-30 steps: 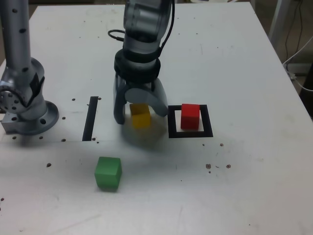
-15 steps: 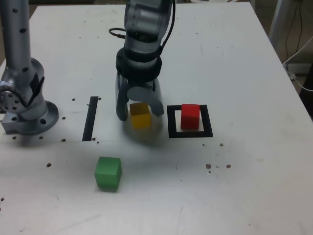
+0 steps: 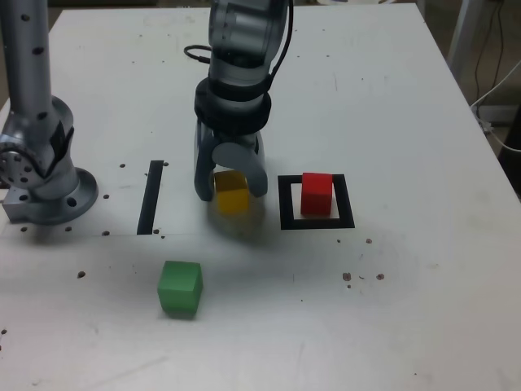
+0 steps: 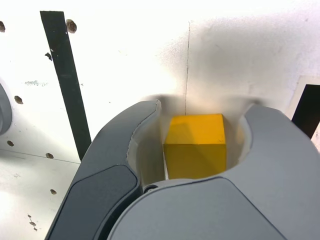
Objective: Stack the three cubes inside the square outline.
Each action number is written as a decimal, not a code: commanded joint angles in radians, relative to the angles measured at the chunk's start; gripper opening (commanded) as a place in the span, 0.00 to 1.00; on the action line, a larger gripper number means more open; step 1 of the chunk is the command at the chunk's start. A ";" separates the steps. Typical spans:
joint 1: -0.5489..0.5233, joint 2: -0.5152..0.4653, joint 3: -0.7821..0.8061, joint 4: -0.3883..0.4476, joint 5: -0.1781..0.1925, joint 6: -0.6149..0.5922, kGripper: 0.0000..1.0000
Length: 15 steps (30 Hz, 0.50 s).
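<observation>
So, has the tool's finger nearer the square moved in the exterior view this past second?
Yes: the finger has shifted to that view's left, away from the square and towards the yellow cube.

Matt grey pincer (image 4: 197, 145), plastic-looking; smooth, plain yellow cube (image 4: 195, 146); white tabletop (image 3: 366, 301) (rather scuffed).

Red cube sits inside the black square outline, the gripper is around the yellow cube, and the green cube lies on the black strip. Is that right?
Not quite: the green cube is not on the black strip. The exterior view shows it on the bare white table, apart from the strip. The rest of the statement stands.
</observation>
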 commanded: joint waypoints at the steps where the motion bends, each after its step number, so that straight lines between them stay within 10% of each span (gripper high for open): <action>1: 0.001 0.003 -0.007 -0.003 -0.006 0.004 0.46; 15: 0.001 -0.002 -0.037 0.032 -0.013 0.010 0.20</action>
